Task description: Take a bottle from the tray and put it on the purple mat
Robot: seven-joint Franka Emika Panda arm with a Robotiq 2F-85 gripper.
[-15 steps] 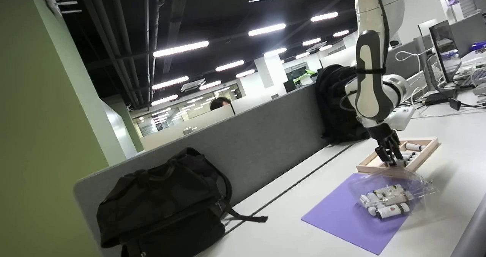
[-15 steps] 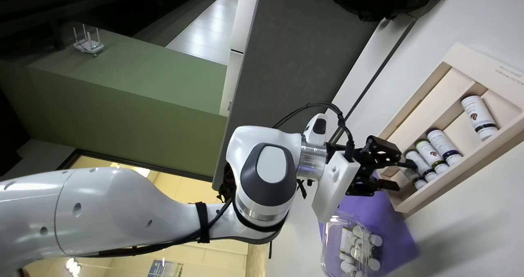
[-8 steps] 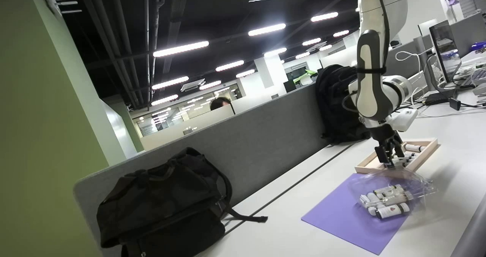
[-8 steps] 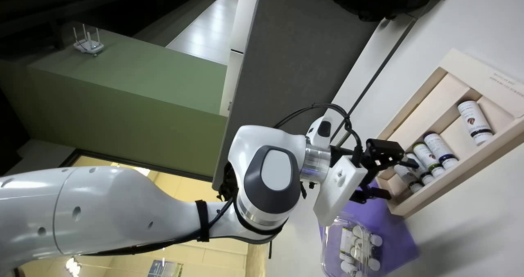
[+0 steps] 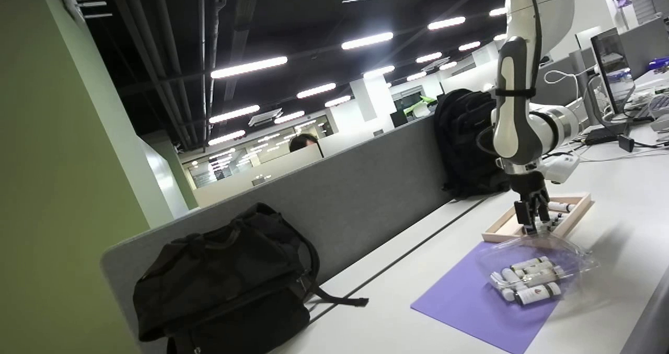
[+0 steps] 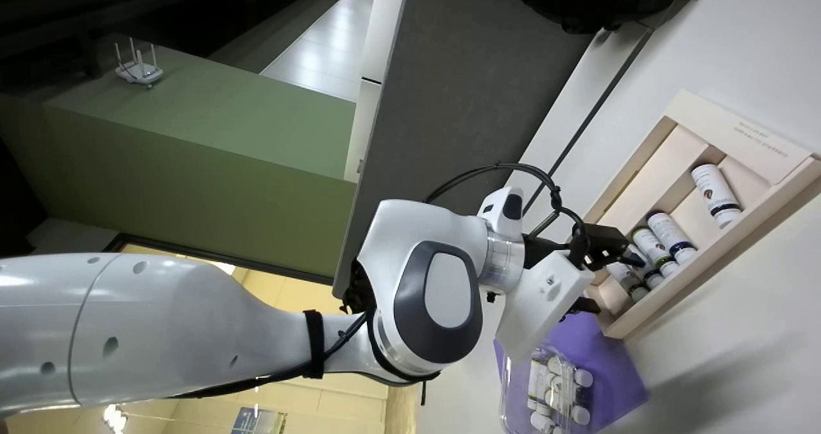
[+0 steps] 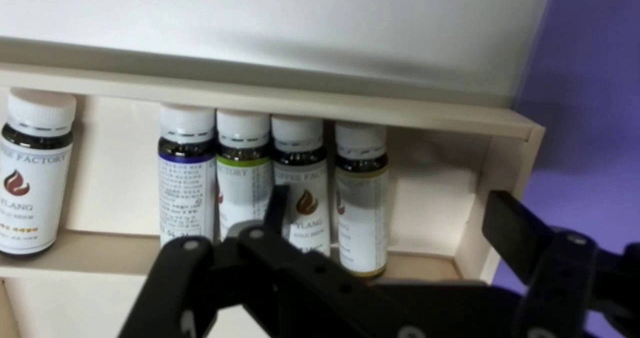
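Observation:
The light-wood tray (image 5: 577, 218) also shows in the wrist view (image 7: 300, 96). Several white-labelled bottles lie side by side in its long compartment. The gold-banded bottle (image 7: 363, 218) is nearest the end wall; beside it is a grey-banded bottle (image 7: 306, 193), then a green-banded one (image 7: 245, 183). My gripper (image 7: 390, 207) is open and empty, with the gold-banded bottle between its fingers in the wrist view. One finger (image 7: 515, 233) overlaps the tray's end wall; I cannot tell if it touches. The purple mat (image 5: 465, 312) lies just beyond that end, also in an exterior view (image 6: 612, 389).
A clear plastic box (image 6: 508, 395) holding several bottles stands on the mat. A grey partition (image 5: 376, 181) runs along the desk, with a black bag (image 5: 225, 275) and a black backpack (image 5: 465, 145) against it.
The tray has slid along the table towards the mat, and the mat and clear box have shifted slightly the same way. My gripper has shifted a little and stays open.

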